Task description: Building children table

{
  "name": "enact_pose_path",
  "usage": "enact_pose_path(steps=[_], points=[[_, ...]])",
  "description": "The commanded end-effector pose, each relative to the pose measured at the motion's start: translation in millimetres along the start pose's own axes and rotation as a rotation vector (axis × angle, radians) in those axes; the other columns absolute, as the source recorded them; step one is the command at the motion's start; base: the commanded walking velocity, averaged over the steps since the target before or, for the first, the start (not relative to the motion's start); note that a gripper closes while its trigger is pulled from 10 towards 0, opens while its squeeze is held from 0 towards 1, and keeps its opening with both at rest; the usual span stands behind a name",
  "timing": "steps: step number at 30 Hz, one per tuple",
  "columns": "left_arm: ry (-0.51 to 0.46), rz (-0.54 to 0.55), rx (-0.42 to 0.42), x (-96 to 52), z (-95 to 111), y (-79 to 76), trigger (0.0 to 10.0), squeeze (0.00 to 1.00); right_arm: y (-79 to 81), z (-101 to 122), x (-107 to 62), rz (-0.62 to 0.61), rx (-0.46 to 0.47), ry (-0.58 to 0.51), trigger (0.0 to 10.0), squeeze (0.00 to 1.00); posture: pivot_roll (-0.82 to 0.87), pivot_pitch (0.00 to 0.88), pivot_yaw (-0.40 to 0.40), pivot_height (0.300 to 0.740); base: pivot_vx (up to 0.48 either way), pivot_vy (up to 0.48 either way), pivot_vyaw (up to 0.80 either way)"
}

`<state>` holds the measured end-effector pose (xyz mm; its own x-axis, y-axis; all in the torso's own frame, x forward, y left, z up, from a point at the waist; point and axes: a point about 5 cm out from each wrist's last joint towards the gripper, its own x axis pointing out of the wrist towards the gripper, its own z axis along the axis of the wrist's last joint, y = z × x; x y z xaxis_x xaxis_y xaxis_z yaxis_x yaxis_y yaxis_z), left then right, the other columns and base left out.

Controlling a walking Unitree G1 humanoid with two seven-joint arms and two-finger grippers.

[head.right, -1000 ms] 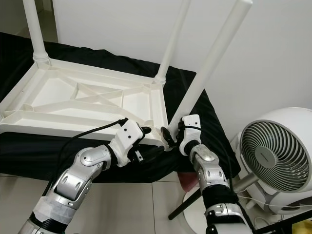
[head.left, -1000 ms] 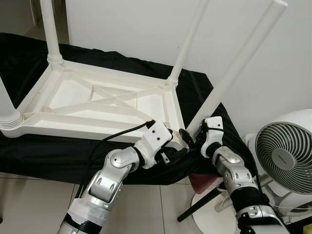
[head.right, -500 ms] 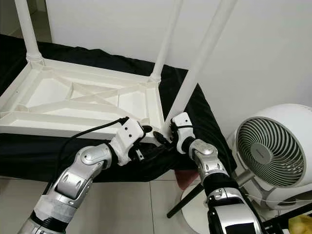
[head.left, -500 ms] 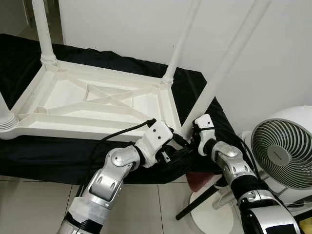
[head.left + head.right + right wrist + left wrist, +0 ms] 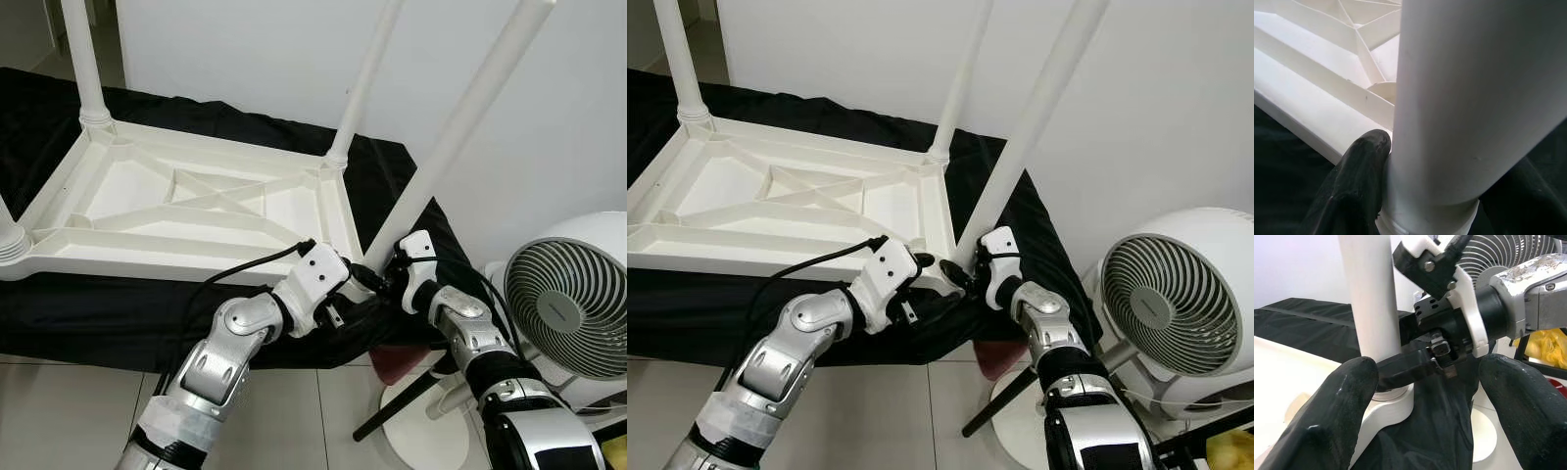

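Room: white wall behind, pale tiled floor below, and a white fan point(image 5: 571, 309) at the right edge of the frame.

Worktop: a low surface draped in black cloth point(image 5: 88, 294) runs across the middle of the frame.

Table: the white plastic children's table point(image 5: 196, 211) lies upside down on the cloth, ribbed underside up, filling the left and centre.

Fitted legs: three legs stand up from its corners, at the far left point(image 5: 83, 59), at the near left edge point(image 5: 8, 233) and at the far right corner point(image 5: 367, 78).

Fourth leg: the last leg point(image 5: 460, 127) rises from the near right corner towards the upper right of the frame, its foot at the corner socket point(image 5: 1393, 404), upright like the others.

Right gripper: the right gripper point(image 5: 390, 277) is clenched around the base of this leg; in the right wrist view a black finger point(image 5: 1354, 188) presses against the tube just above the socket.

Left gripper: the left gripper point(image 5: 1425, 396) sits just beside the same corner, its two fingers spread wide and grasping nothing.

Step in hand: seating the fourth leg, I'd say; the other three look done.

Next move: it seems to call for pressing or twisting the leg home, with the free gripper steadying the table's corner.

Doubt: how deep the foot already sits I can't tell.
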<state>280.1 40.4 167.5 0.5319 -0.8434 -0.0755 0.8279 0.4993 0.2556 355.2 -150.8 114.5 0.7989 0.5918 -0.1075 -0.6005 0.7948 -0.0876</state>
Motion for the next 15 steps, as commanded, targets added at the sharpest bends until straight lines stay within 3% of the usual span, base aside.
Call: enact_pose_path(steps=[1, 10, 15], points=[[0.006, 0.016, -0.009, 4.3, -1.0, -5.0, 10.0, 0.00, -5.8, -9.7, -3.8, -0.103, 0.007, 0.063, 10.0, 0.00, 0.11, 0.000, -0.211, 0.740, 0.000, 0.000, 0.00], [0.052, 0.012, 0.001, 1.8, -12.6, -8.7, 10.0, 0.00, -6.6, -16.0, -5.7, -0.306, 0.152, 0.065, 10.0, 0.00, 0.12, 0.000, -0.219, 0.740, 0.000, 0.000, 0.00], [0.069, 0.013, -0.007, -0.3, -22.6, -10.4, 10.0, 0.00, 10.7, -13.5, -5.6, -0.355, 0.180, 0.006, 10.0, 0.00, 0.12, 0.000, -0.220, 0.740, 0.000, 0.000, 0.00]])
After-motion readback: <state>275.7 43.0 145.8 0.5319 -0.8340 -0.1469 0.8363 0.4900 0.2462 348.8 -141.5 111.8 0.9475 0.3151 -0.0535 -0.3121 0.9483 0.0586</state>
